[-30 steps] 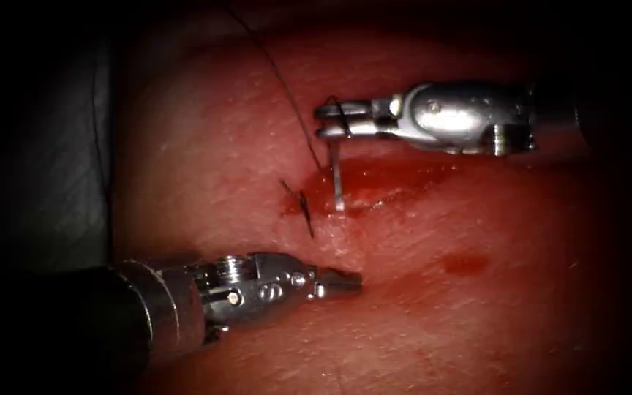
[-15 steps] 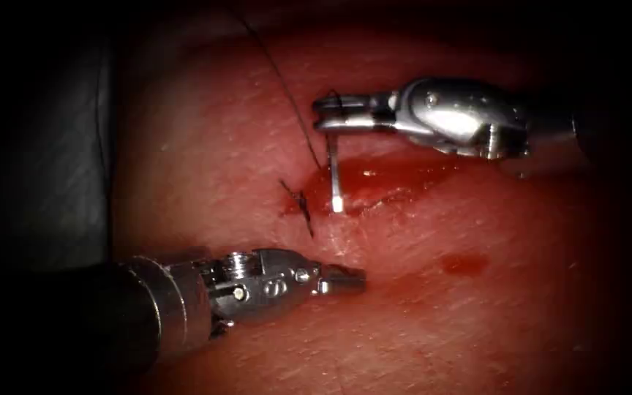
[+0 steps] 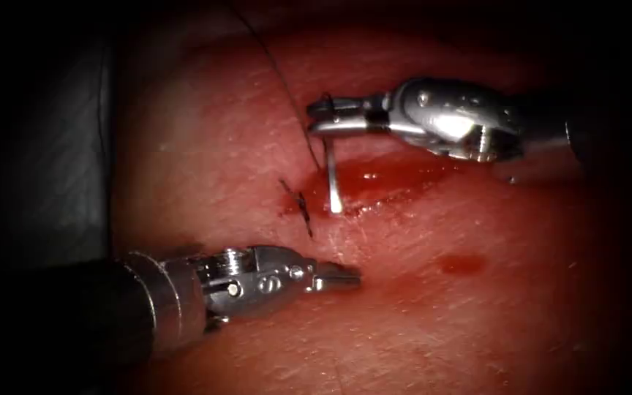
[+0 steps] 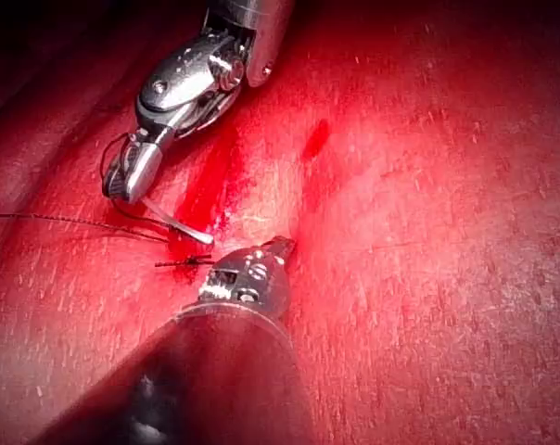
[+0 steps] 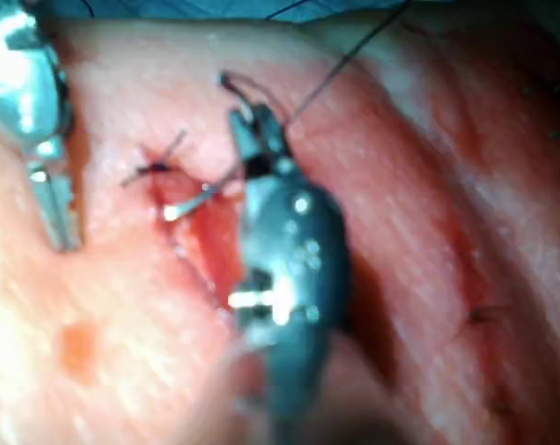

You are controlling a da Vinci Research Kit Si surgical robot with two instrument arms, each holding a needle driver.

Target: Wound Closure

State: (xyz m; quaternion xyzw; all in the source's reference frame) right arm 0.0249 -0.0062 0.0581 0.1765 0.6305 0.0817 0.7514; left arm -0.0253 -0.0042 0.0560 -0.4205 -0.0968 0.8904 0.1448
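Observation:
My right tool [image 3: 317, 117] reaches in from the right, above the cut [image 3: 396, 179], and is shut on the curved needle [image 3: 331, 175] near its thread end. The needle hangs down, and its bright tip rests at the cut's left end; I cannot tell if it is in the tissue [image 3: 206, 146]. Dark thread [image 3: 287, 88] runs up and left from the tissue at the cut's left end. My left tool [image 3: 351, 276] lies below the cut, shut and holding nothing. In the left wrist view the needle [image 4: 180, 222] points toward the left tool [image 4: 278, 248]. The right wrist view has the needle [image 5: 192, 199] beside the right tool [image 5: 248, 125].
A tied stitch with short cut ends [image 3: 303, 207] sits just left of the cut's left end. Red fluid [image 3: 382, 179] pools along the cut, and a small red spot [image 3: 462, 263] lies lower right. A dark drape [image 3: 53, 183] borders the tissue on the left.
My right tool has shifted slightly left and turned at the wrist, tilting the needle while its tip stayed at the cut's left end. The left tool has barely moved.

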